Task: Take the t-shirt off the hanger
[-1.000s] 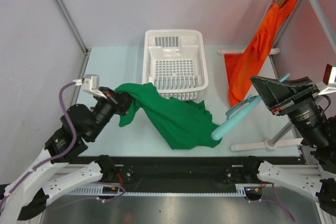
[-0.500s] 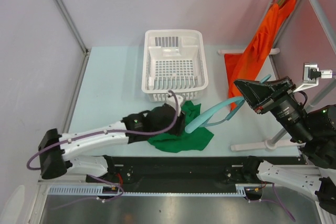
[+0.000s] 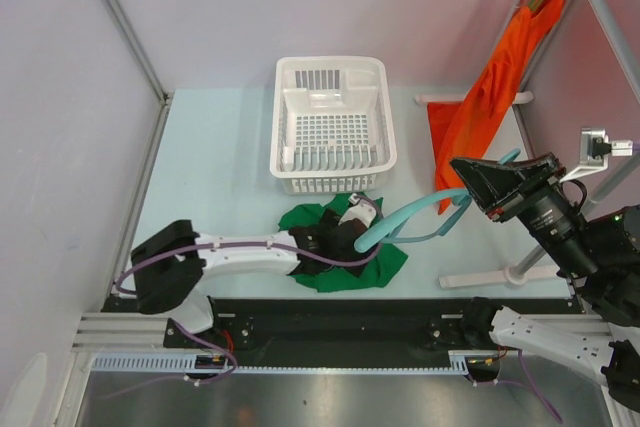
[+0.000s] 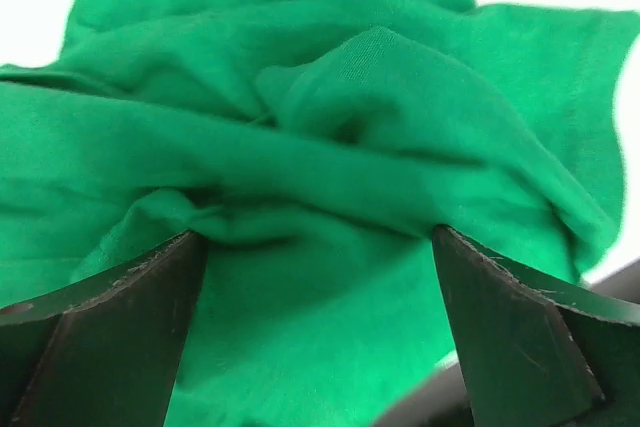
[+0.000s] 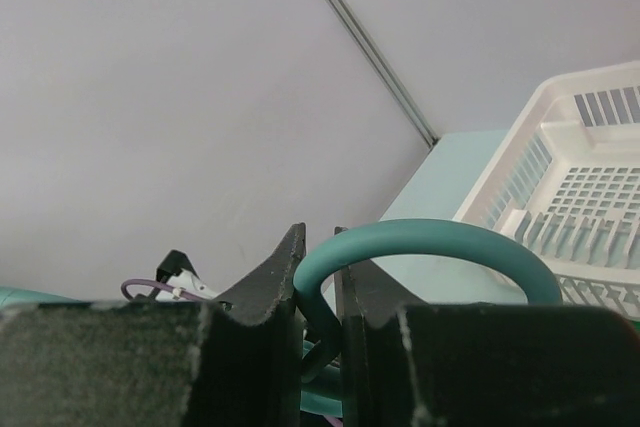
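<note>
The green t-shirt (image 3: pixel 388 263) lies crumpled on the table's front middle, off the hanger. My left gripper (image 3: pixel 356 221) lies over the heap, open; in the left wrist view the shirt (image 4: pixel 330 137) fills the frame and bunched cloth lies between the spread fingers (image 4: pixel 120 307), which do not pinch it. The teal hanger (image 3: pixel 412 210) sticks out leftward above the shirt, held at its hook by my right gripper (image 3: pixel 478 187). In the right wrist view the hook (image 5: pixel 430 240) curves up out of the right gripper (image 5: pixel 318 252), which is shut on it.
A white slotted basket (image 3: pixel 284 117) stands just behind the shirt. An orange garment (image 3: pixel 490 97) hangs from a rack at the back right, whose white foot (image 3: pixel 500 272) lies along the right front. Grey walls close the left and back.
My left arm swung from the left side down to the front middle with the shirt and opened, leaving it in a heap. The right gripper brought the hanger slightly leftward.
</note>
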`<action>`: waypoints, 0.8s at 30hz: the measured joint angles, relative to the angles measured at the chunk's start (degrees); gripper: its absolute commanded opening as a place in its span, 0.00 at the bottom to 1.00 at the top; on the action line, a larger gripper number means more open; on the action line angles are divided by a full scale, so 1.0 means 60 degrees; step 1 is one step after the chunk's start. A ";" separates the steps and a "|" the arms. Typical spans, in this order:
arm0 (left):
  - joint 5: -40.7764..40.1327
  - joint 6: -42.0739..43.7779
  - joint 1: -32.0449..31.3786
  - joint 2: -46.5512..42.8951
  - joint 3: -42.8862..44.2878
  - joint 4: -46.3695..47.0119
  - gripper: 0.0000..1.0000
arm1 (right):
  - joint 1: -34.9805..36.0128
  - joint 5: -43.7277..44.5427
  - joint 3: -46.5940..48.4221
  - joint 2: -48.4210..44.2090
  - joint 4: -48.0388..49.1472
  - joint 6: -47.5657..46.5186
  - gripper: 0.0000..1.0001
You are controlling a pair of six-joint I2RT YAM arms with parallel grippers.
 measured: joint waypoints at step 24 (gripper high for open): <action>0.0601 -0.0801 -0.0331 -0.3075 -0.2874 0.1071 0.00 | 0.0000 0.0455 -0.0466 -0.0393 -0.0350 -0.0131 0.00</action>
